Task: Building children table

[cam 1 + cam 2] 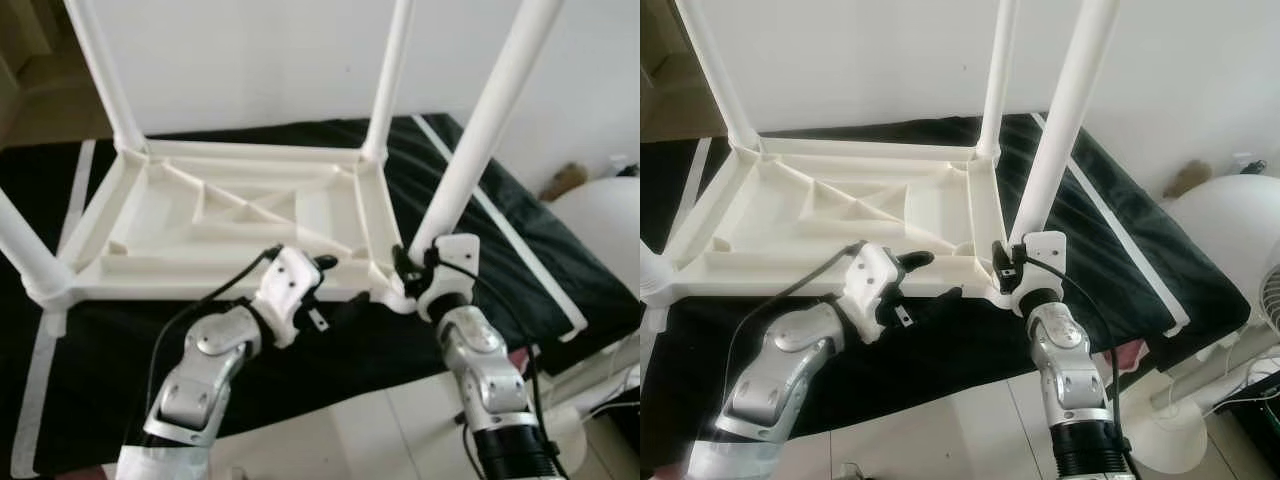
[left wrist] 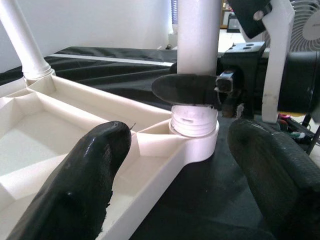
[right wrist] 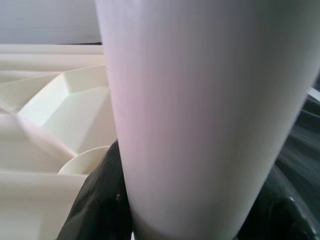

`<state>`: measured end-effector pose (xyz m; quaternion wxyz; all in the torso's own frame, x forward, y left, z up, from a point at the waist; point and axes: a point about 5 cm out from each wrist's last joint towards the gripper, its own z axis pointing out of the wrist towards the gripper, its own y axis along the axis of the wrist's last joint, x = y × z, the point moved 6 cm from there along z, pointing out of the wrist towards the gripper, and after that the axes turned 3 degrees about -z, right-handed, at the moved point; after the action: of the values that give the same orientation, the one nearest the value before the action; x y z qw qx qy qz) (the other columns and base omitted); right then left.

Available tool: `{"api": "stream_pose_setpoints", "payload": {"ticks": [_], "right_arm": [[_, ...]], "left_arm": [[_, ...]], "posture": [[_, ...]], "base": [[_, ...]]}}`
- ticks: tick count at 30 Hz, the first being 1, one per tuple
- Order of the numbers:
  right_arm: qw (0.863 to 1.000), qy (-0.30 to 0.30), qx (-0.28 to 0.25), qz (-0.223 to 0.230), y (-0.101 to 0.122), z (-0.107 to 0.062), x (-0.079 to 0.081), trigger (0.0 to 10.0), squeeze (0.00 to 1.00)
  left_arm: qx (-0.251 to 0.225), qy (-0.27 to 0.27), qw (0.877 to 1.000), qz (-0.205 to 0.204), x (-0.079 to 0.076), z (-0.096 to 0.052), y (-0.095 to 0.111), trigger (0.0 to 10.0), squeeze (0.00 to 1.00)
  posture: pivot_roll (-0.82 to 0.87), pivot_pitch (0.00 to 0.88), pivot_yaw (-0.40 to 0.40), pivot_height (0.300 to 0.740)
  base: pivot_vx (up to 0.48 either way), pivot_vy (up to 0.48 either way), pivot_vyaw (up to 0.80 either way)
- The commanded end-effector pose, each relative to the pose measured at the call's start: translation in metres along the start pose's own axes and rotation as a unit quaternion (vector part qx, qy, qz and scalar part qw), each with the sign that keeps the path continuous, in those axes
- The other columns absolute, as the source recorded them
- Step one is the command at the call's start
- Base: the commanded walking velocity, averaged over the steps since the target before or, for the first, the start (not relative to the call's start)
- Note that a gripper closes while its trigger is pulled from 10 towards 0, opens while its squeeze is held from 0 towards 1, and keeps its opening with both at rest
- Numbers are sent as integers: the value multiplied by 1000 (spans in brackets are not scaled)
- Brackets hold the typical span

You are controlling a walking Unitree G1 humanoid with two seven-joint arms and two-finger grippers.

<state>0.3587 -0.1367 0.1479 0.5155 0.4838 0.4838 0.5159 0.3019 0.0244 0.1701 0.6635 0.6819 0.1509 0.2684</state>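
Note:
A white plastic children's table lies upside down on a black cloth, its legs pointing up. My right gripper is shut on the near right leg, just above its corner socket. In the left wrist view, screw threads show between that leg and the socket. My left gripper is open at the table's front rim, just left of that corner, with nothing between its fingers. The right wrist view is close up on the leg.
Three more legs stand at the far left, far right and near left corners. A white fan stands on the floor to the right. A white wall is behind. Pale floor tiles lie below the cloth's edge.

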Motion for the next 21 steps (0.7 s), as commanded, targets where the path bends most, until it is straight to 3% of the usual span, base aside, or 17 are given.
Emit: {"api": "stream_pose_setpoints", "payload": {"ticks": [1, 6, 15, 16, 17, 18, 21], "right_arm": [[999, -37, 25, -5, -12, -4, -13, 10000, 0], [999, -41, 28, 12, -11, -7, 2, 10000, 0], [998, -48, 25, -11, -8, -6, -2, 10000, 0], [998, -51, 23, -14, -7, -6, -6, 10000, 698], [998, -51, 23, -14, -7, -6, -6, 10000, 698], [999, -46, 20, -11, -6, -6, -7, 10000, 1000], [999, -30, 8, -10, -2, -6, -9, 10000, 1000]], "left_arm": [[6, 37, 999, 1, 7, 0, -3, 10000, 0], [4, 38, 999, -1, 8, 0, -1, 10000, 0], [-2, 38, 999, 7, 7, -2, 1, 10000, 0], [-3, 41, 999, 10, 8, -2, 1, 10000, 0], [-3, 41, 999, 10, 8, -2, 1, 10000, 0], [-4, 44, 999, 13, 9, -3, 2, 10000, 0], [3, 53, 999, 6, 10, -5, -1, 10000, 0]], "posture": [[-7, 18, -52, 740], [-6, 25, -46, 740], [-6, 31, -44, 740], [-3, 40, -45, 740], [-3, 40, -45, 740], [-3, 42, -45, 740], [-2, 46, -43, 740]], "base": [[0, 0, 0], [0, 0, 0], [0, 0, 0], [0, 0, 0], [0, 0, 0], [0, 0, 0], [0, 0, 0]]}}
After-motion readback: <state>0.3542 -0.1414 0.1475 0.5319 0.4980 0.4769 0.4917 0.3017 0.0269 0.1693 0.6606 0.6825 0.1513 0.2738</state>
